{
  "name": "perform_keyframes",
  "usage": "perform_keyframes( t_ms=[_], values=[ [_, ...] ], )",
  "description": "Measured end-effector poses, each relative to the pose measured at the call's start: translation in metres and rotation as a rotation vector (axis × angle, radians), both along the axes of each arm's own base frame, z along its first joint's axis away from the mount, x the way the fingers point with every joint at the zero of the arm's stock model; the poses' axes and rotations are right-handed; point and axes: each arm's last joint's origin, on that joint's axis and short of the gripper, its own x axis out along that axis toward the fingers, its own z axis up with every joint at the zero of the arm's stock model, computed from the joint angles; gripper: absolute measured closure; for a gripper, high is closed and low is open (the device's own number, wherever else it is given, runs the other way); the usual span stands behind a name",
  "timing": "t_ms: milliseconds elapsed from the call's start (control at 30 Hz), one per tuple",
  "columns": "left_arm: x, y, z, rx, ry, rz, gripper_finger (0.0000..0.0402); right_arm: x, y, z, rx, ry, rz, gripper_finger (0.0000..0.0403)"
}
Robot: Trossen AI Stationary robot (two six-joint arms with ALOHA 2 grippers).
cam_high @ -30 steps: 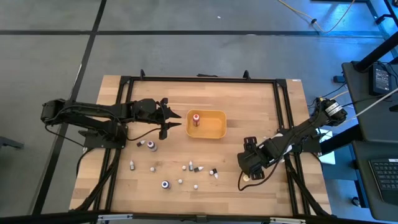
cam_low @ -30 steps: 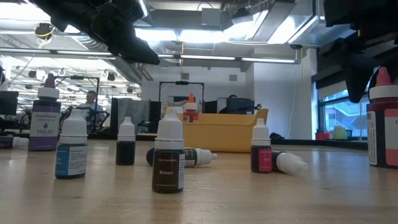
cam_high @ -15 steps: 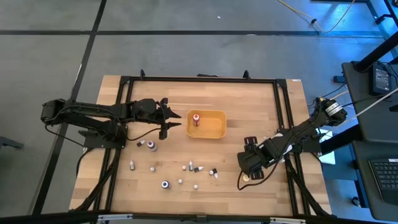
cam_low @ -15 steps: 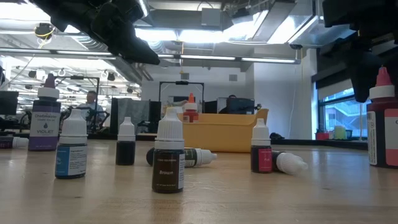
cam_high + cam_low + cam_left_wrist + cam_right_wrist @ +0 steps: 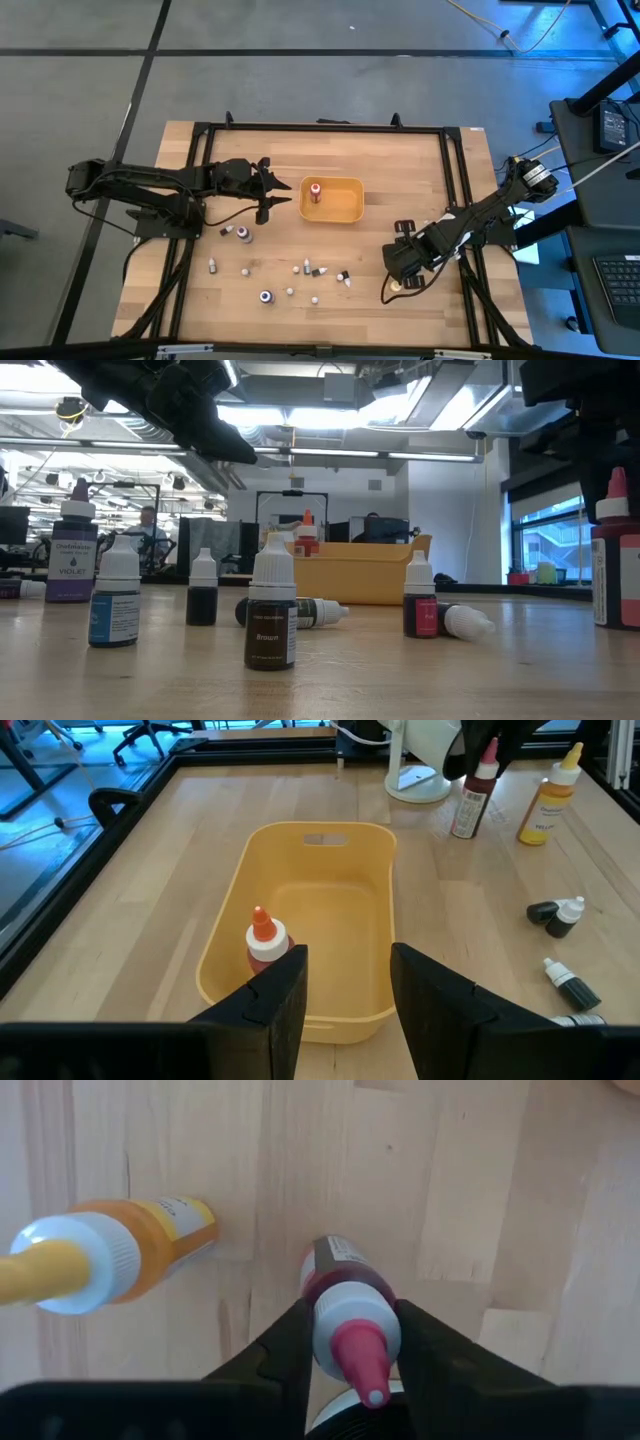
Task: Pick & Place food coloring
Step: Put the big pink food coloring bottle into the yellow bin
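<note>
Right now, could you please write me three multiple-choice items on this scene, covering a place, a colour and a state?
1. Where does the left gripper hover?
A. beside the tray
B. over the table's near edge
C. above the red-capped bottle

2. What colour is the tray?
A. blue
B. orange
C. green

3. How does the right gripper stand?
A. wide open, far from any bottle
B. resting inside the tray
C. fingers closed around the red-capped bottle

Answers: 1 A, the high view shows it just left of the tray; 2 B, high and left wrist views show it orange; 3 C, the right wrist view shows fingers against the bottle's cap on both sides.
</note>
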Motion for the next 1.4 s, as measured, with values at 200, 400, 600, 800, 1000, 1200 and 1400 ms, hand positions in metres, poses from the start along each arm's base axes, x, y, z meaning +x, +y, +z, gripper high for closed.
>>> perform_keyframes(
  t_ms=[200,400,600,800,1000,1200,1400],
  values=[
    [0.000,0.000,0.000,0.000,0.000,0.000,0.0260,0.007,-0.008,0.024,-0.018,0.014,-0.092,0.0282],
    [0.000,0.000,0.000,0.001,-0.003,-0.001,0.0260,0.029,-0.033,0.081,-0.095,-0.127,-0.187,0.0282],
    [0.000,0.000,0.001,0.001,-0.006,-0.001,0.0260,0.063,-0.079,0.120,-0.106,-0.329,-0.090,0.0282],
    [0.000,0.000,0.001,0.001,-0.006,0.000,0.0260,0.097,-0.127,0.115,-0.123,-0.355,-0.055,0.0282],
    [0.000,0.000,0.000,0.002,-0.005,-0.001,0.0260,0.133,-0.156,0.080,-0.159,-0.236,-0.035,0.0282],
    [0.000,0.000,0.000,0.002,-0.004,-0.001,0.0260,0.165,-0.174,0.044,-0.116,-0.146,0.002,0.0280],
    [0.000,0.000,0.001,0.002,-0.007,0.000,0.0260,0.185,-0.186,0.026,-0.131,-0.115,0.046,0.0273]
  ],
)
